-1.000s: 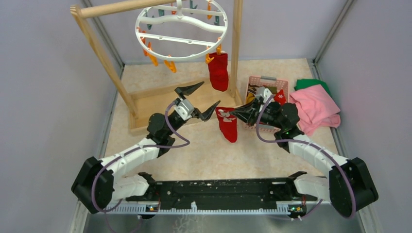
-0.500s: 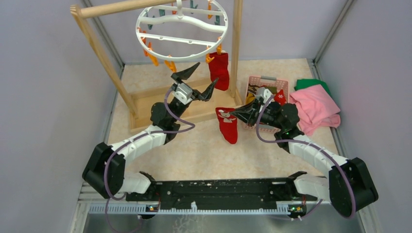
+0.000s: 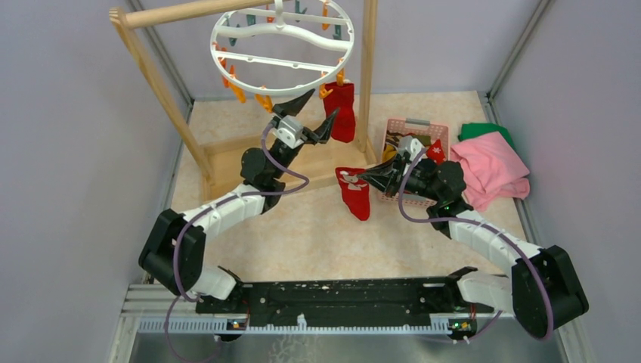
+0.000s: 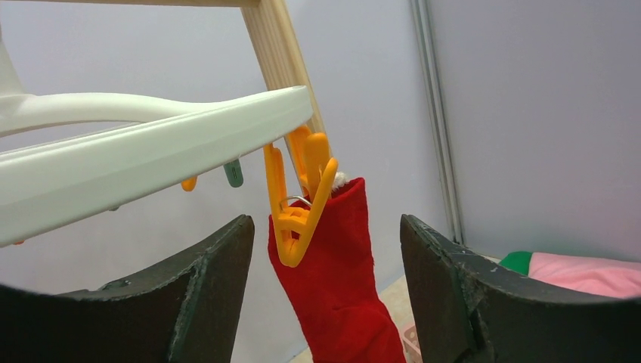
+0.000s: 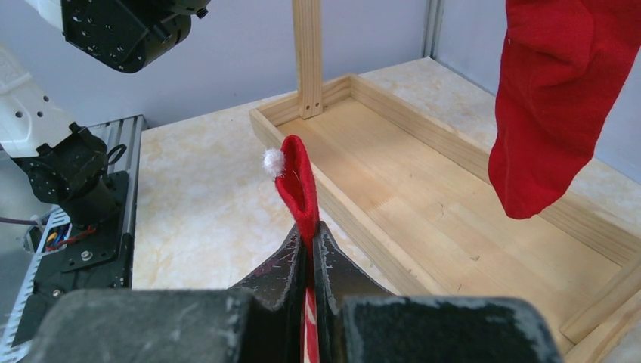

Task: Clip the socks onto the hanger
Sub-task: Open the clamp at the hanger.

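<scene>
Raised from mid-desk, the left end effector now brackets the orange clip and the red sock hung on the hanger. Its jaws are partly open, narrower than before, and clear of both. The rack post stands just beside the sock. The basket holds dark and red socks, with a pink cloth beside it. The right end effector is clamped on a second red sock.

Left gripper raised, agape — right gripper clamped
</scene>
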Robot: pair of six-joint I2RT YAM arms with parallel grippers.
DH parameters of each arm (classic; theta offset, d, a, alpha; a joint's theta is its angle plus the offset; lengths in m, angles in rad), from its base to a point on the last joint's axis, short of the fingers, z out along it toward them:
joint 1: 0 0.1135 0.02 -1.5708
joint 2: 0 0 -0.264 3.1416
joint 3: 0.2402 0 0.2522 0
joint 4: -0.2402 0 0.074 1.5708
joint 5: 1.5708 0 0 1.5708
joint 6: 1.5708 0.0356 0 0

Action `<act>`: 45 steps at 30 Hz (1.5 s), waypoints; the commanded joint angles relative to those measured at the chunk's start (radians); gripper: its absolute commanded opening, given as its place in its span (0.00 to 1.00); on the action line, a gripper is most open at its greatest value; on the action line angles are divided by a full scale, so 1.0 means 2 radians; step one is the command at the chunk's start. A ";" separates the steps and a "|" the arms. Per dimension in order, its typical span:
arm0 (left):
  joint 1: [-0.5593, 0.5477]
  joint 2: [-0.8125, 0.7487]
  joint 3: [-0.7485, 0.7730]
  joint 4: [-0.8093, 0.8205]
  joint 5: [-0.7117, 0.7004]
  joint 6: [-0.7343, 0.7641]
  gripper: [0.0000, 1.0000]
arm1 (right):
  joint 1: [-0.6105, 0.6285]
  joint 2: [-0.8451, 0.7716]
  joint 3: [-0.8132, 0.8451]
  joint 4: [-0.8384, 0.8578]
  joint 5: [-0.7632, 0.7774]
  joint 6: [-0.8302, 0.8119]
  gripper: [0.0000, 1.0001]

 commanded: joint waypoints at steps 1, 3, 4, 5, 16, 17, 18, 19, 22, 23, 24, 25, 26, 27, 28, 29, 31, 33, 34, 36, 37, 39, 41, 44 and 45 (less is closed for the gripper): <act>0.003 0.009 0.028 0.032 -0.014 -0.011 0.76 | -0.002 -0.015 -0.003 0.027 0.001 0.003 0.00; 0.003 0.013 0.031 0.035 -0.018 -0.012 0.76 | -0.002 -0.015 -0.003 0.027 0.001 0.003 0.00; 0.003 0.015 0.033 0.036 -0.019 -0.013 0.75 | -0.002 -0.015 -0.003 0.027 0.001 0.003 0.00; 0.003 0.016 0.034 0.038 -0.020 -0.012 0.75 | -0.002 -0.016 -0.003 0.027 0.001 0.003 0.00; 0.003 0.020 0.044 0.042 -0.037 -0.010 0.71 | -0.002 -0.018 -0.004 0.028 0.001 0.003 0.00; 0.003 0.019 0.044 0.042 -0.036 -0.013 0.71 | -0.002 -0.017 -0.004 0.028 0.001 0.003 0.00; 0.003 0.020 0.045 0.042 -0.033 -0.014 0.70 | -0.002 -0.017 -0.005 0.028 0.001 0.003 0.00; 0.003 0.020 0.046 0.042 -0.030 -0.016 0.70 | -0.002 -0.017 -0.005 0.028 0.001 0.003 0.00; 0.003 0.022 0.051 0.041 -0.020 -0.024 0.68 | -0.001 -0.017 -0.005 0.029 0.002 0.003 0.00; 0.003 0.023 0.052 0.041 -0.016 -0.026 0.68 | -0.001 -0.018 -0.005 0.028 0.002 0.003 0.00; 0.003 0.024 0.054 0.041 -0.012 -0.028 0.67 | -0.001 -0.018 -0.005 0.028 0.003 0.003 0.00; 0.003 0.023 0.055 0.041 -0.010 -0.030 0.66 | -0.001 -0.018 -0.005 0.028 0.003 0.003 0.00; 0.003 0.024 0.056 0.040 -0.008 -0.032 0.66 | -0.001 -0.018 -0.005 0.027 0.003 0.002 0.00; 0.003 0.024 0.058 0.040 -0.006 -0.033 0.65 | -0.001 -0.018 -0.005 0.027 0.003 0.002 0.00; 0.003 0.023 0.059 0.040 -0.005 -0.034 0.65 | -0.001 -0.018 -0.005 0.027 0.003 0.002 0.00; 0.003 0.023 0.060 0.039 -0.005 -0.035 0.65 | -0.001 -0.019 -0.005 0.027 0.003 0.002 0.00; 0.003 0.024 0.060 0.039 -0.004 -0.036 0.64 | 0.000 -0.019 -0.005 0.027 0.003 0.001 0.00; 0.003 0.024 0.063 0.037 -0.003 -0.038 0.63 | 0.000 -0.019 -0.005 0.026 0.004 0.001 0.00; 0.003 0.025 0.064 0.036 -0.003 -0.039 0.62 | 0.000 -0.020 -0.005 0.026 0.004 0.001 0.00; 0.003 0.026 0.066 0.034 0.000 -0.041 0.60 | 0.001 -0.020 -0.005 0.026 0.004 0.001 0.00; 0.003 0.026 0.067 0.033 0.000 -0.042 0.60 | 0.001 -0.020 -0.005 0.026 0.004 0.001 0.00; 0.003 0.027 0.069 0.033 0.000 -0.043 0.59 | 0.001 -0.020 -0.005 0.025 0.004 0.000 0.00; 0.003 0.029 0.070 0.032 0.002 -0.045 0.57 | 0.001 -0.021 -0.005 0.026 0.004 0.000 0.00; 0.003 0.031 0.072 0.033 0.006 -0.048 0.57 | 0.001 -0.022 -0.005 0.025 0.005 -0.001 0.00; 0.003 0.032 0.073 0.034 0.007 -0.049 0.57 | 0.002 -0.022 -0.005 0.025 0.005 -0.001 0.00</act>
